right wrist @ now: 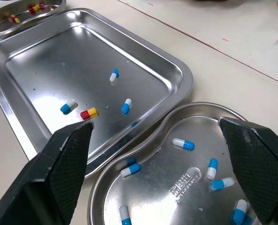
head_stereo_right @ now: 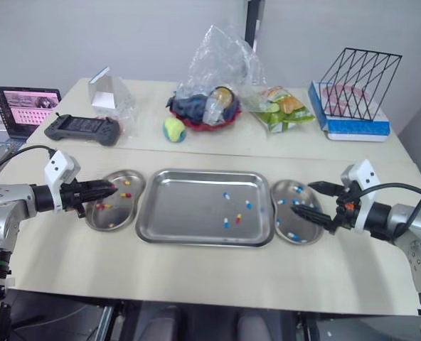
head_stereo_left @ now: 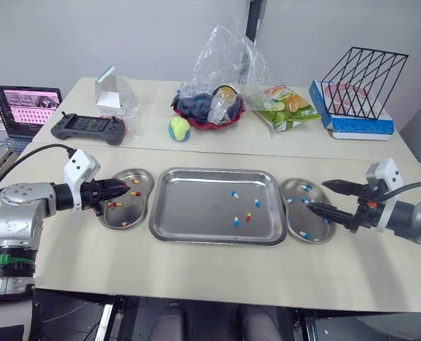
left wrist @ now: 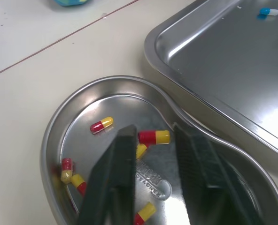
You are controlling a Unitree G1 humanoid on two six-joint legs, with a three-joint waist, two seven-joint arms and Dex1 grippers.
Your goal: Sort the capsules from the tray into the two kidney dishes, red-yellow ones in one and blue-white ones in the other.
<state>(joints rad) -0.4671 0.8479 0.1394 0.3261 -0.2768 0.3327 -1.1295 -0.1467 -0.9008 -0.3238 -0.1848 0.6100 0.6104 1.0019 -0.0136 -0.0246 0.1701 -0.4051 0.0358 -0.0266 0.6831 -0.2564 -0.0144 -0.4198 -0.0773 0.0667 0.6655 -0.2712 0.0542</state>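
Capsules [head_stereo_left: 258, 203] are seen in the tray [head_stereo_left: 189, 209], which is set in the middle of the bench [head_stereo_left: 196, 277]. Three blue-white ones and one red-yellow one [head_stereo_left: 249, 217] are lying there, a little apart from each other, on the half of the tray nearer the right dish [head_stereo_left: 296, 186].

The left dish [head_stereo_left: 144, 175] is placed just beside the tray on one side, and the right dish just beside it on the other. Only red-yellow capsules [left wrist: 102, 124] are seen in the left dish. Only blue-white capsules [right wrist: 183, 144] are seen in the right dish.

The left hand [head_stereo_left: 127, 186] is held low over the left dish. Its fingers [left wrist: 125, 145] are a little apart, and a red-yellow capsule is held between them. The capsule [left wrist: 154, 137] is seen above the dish, right in the gap between the tips.

The right hand [head_stereo_left: 317, 195] is held over the right dish. Its fingers [right wrist: 64, 159] are spread wide, and nothing is held between them.
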